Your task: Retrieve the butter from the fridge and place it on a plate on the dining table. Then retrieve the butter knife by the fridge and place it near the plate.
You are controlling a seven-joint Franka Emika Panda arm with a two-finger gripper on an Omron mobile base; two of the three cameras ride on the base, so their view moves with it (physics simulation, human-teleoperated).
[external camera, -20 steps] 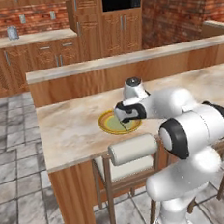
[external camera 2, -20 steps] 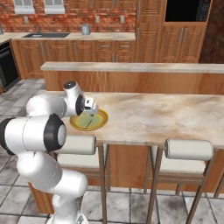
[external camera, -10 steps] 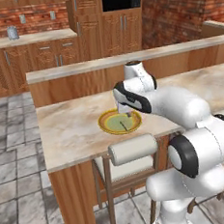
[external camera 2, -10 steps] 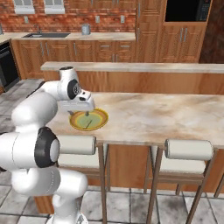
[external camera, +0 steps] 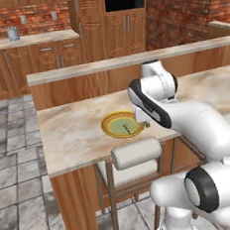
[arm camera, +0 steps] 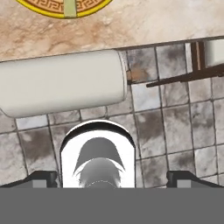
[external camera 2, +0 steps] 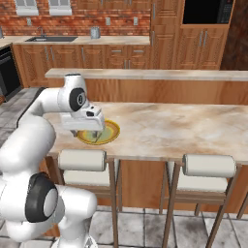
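dining table point(external camera: 74, 133) | plate point(external camera: 119, 125) bears knife point(external camera: 128, 129) | tool point(external camera 2: 92, 127) open, just above

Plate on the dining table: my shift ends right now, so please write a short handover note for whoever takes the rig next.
Gripper: open, empty, above the dining table's near edge beside the plate, looking down at a stool.
Plate: on the dining table, near its front edge.
Butter knife: a slim dark thing, apparently the knife, lies on the plate rather than beside it.
Butter: cannot be made out on the plate.
Done: knife is at the plate, out of the gripper.
Left: check for the butter; perhaps shift the knife off the plate.
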